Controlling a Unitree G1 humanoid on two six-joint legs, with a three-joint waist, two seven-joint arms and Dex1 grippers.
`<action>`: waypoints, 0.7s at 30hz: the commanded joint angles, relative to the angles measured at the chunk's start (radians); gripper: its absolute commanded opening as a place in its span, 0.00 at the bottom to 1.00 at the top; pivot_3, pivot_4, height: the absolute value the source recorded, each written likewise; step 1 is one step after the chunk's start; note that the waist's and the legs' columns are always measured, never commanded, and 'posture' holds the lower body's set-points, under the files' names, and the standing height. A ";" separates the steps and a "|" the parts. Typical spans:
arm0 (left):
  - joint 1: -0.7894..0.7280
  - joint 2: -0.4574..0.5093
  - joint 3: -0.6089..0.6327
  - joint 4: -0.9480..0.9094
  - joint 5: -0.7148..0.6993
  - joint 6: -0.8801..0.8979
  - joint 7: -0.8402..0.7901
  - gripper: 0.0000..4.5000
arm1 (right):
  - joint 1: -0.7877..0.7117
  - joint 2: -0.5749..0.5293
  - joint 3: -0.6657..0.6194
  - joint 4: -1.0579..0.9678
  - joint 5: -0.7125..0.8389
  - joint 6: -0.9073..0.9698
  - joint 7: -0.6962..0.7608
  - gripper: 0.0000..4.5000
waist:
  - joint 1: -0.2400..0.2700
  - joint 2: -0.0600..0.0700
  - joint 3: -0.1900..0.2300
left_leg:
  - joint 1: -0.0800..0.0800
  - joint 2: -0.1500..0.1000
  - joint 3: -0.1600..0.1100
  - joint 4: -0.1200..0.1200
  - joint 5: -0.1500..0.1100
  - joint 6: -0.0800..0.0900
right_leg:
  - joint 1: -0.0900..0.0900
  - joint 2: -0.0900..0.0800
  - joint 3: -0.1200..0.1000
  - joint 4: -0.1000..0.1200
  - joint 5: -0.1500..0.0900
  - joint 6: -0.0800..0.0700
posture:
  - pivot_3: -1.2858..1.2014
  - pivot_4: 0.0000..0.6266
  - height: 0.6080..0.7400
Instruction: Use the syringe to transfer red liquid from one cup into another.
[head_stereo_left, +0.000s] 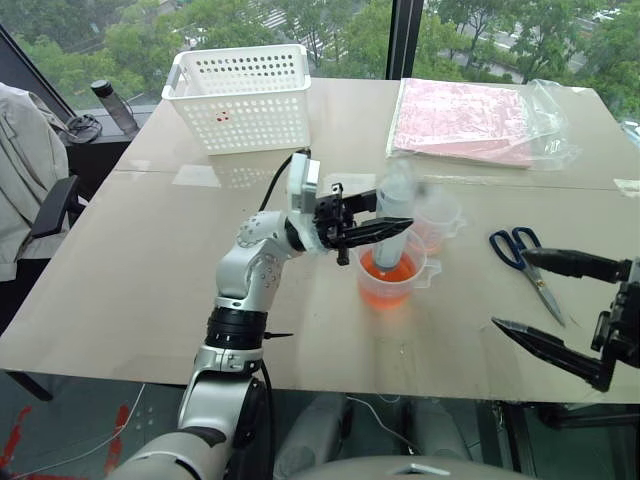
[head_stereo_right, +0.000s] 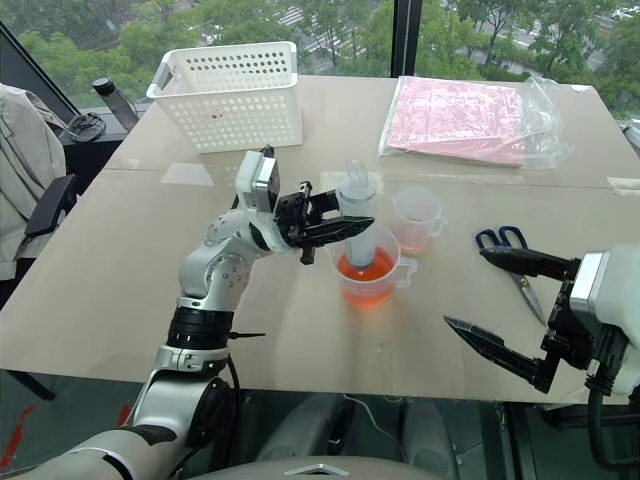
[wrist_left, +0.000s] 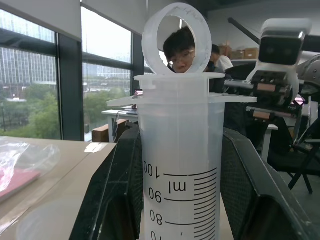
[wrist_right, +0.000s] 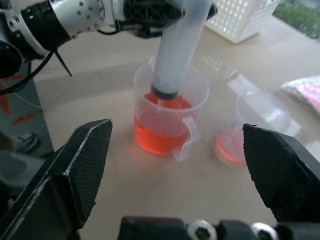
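Syringe (head_stereo_left: 392, 222) first: a large clear plastic tube with a printed scale, a white plunger with a ring top and a dark rubber seal, standing nearly upright with its tip down in the larger cup (head_stereo_left: 391, 276) near the middle of the desk (head_stereo_left: 140, 280). It looks light and rigid, but its smooth round barrel could slip or twist, so a firm hold across the barrel just under the flange seems the safest place.

Going left to right: at the far left of the desk sits a white perforated plastic basket (head_stereo_left: 245, 98). Next, the left gripper (head_stereo_left: 385, 228) reaches in from the left, its black jaws pinching the barrel of the syringe. The larger cup below is clear, thin-walled plastic with a handle and spout, part-filled with translucent orange-red liquid (head_stereo_left: 385, 280); it would likely tip easily if nudged. Just beyond and to its right stands the smaller cup (head_stereo_left: 435, 222), also clear, with a little red in the bottom. At the back right lies a pink sheet in a crinkled clear bag (head_stereo_left: 470, 120). Blue-handled scissors (head_stereo_left: 525, 262) lie further right. At the right edge hangs the right gripper (head_stereo_left: 565, 315), its jaws spread wide and holding nothing.
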 joint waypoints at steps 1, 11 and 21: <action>0.001 0.010 -0.037 -0.043 0.008 -0.022 0.006 0.33 | -0.019 0.017 0.001 0.008 -0.029 -0.034 0.030 1.00 | -0.002 0.001 0.000 | 0.000 0.000 0.000 0.000 0.000 0.000 | 0.000 0.000 0.000 0.000 0.000 0.000 | 0.52 0.24 1.00; 0.028 0.056 -0.044 0.140 0.072 -0.159 -0.041 0.33 | -0.510 -0.156 0.374 0.045 0.267 -0.003 -0.354 1.00 | 0.000 0.006 -0.003 | 0.001 0.001 -0.001 -0.001 -0.002 0.004 | 0.001 0.000 -0.001 -0.002 0.000 0.000 | 0.52 0.24 1.00; 0.044 0.066 -0.056 0.126 0.059 -0.176 -0.038 0.33 | -0.942 -0.103 0.753 0.165 0.320 0.081 -0.612 0.94 | -0.003 0.005 -0.003 | 0.001 0.000 -0.004 -0.003 -0.001 0.001 | 0.004 -0.002 -0.006 -0.009 0.000 0.000 | 0.52 0.24 1.00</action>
